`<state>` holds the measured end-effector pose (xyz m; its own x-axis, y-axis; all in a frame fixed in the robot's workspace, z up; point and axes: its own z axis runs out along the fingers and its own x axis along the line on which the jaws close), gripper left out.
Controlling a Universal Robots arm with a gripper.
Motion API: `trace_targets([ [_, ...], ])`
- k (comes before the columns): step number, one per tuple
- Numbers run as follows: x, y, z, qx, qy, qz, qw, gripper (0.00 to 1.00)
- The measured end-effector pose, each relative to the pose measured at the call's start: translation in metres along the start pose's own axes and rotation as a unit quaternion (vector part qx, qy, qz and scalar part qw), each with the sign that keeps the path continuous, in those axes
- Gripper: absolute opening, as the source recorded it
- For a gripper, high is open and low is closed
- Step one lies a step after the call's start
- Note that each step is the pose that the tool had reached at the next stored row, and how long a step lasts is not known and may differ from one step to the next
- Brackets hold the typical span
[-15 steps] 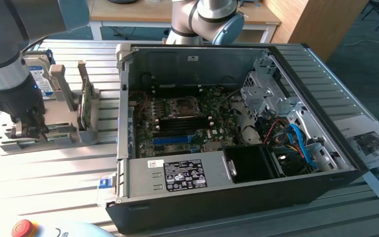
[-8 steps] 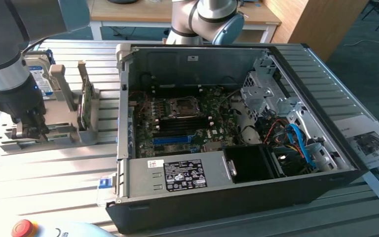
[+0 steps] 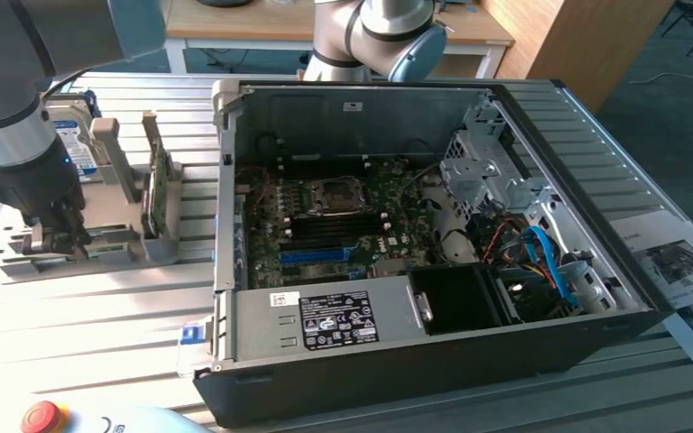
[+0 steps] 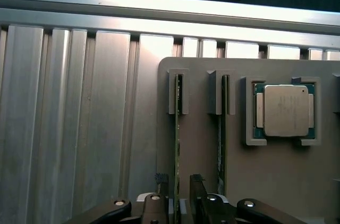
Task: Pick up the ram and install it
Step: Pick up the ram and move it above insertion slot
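**Exterior view**
- Grey-sleeved arm [image 3: 10, 135] is reaching down steeply from 11 o'clock, with its wrist pointing almost straight at the table [image 3: 94, 316], which is ribbed, bare aluminium slats.
- Gripper [image 3: 62, 239], dark metal, is hanging low over a matte grey moulded fixture [image 3: 118, 248] with upright slotted posts.
- An upright green board [image 3: 158, 194], thin and flat, is standing on its long edge in one post, at about 2 o'clock from the gripper and just beside it. I cannot tell whether this is the stick under the claw.
- Open black computer case [image 3: 443, 370] is lying well apart at 3 o'clock, and its green motherboard [image 3: 346, 225] is showing inside.

**Wrist view**
- The ram [image 4: 177, 144] is showing edge-on as a narrow green sliver, seated in a grey slotted holder on the smooth fixture plate.
- A second stick [image 4: 222, 139] is standing parallel to it in the neighbouring slot.
- A square processor [image 4: 286, 110], with a brushed silver lid, is sitting in a framed pocket beyond that.
- Black fingers [image 4: 161, 197] are straddling the ram. The claw is spread open, with one pad on each face of the stick and a gap showing on both sides, so it is gripping nothing.
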<state>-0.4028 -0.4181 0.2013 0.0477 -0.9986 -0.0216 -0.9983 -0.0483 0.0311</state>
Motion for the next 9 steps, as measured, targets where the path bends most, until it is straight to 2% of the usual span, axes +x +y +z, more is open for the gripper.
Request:
trace_targets([
  [9,0.0000,-0.0001,0.0001,0.0000,0.0000,0.000,1.0000,0.30],
])
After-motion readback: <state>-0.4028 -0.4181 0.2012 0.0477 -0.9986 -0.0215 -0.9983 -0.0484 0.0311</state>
